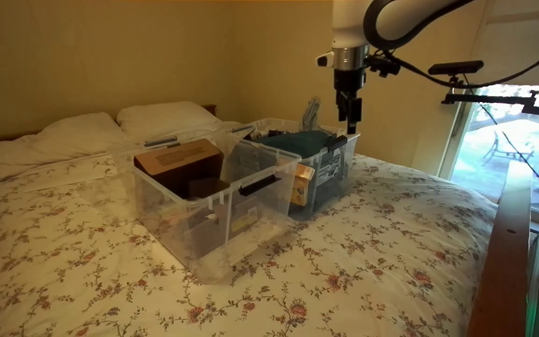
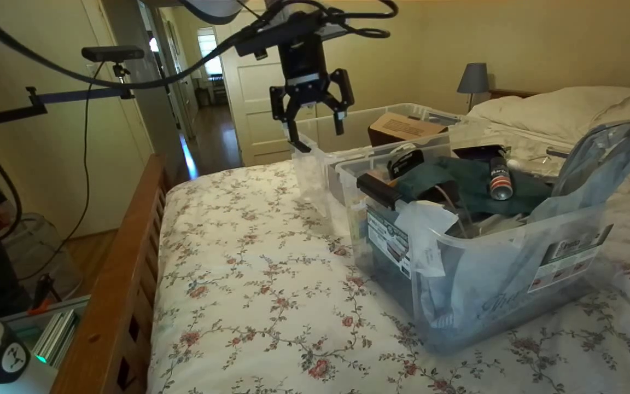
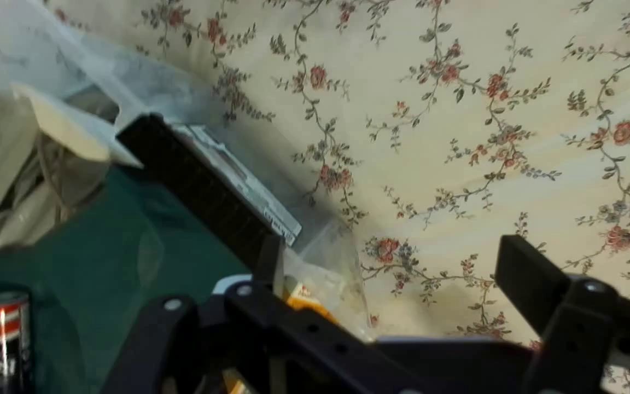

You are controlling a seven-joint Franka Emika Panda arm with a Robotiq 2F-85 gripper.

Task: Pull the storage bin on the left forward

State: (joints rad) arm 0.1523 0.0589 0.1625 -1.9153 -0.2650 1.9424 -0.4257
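Observation:
The storage bin is a large clear tub (image 1: 169,224) with a brown cardboard box (image 1: 180,161) and dark items inside. It stands on the bed, with a black handle (image 1: 259,185) on its end wall. In an exterior view the storage bin (image 2: 312,180) is partly hidden behind the similar tub. My gripper (image 1: 351,119) hangs in the air above the bins; it also shows in an exterior view (image 2: 319,137). In the wrist view the gripper (image 3: 397,268) is open and empty, fingers wide apart above the similar tub's corner and the bedspread. I cannot make out the storage bin there.
A similar clear tub (image 2: 490,290) with teal cloth stands beside the storage bin; its black handle (image 3: 194,186) lies left of my fingers. A grey bag (image 2: 594,158) sticks up from it. A wooden bed rail (image 1: 503,252) runs along the bed's foot. Pillows (image 1: 166,117) lie at the head.

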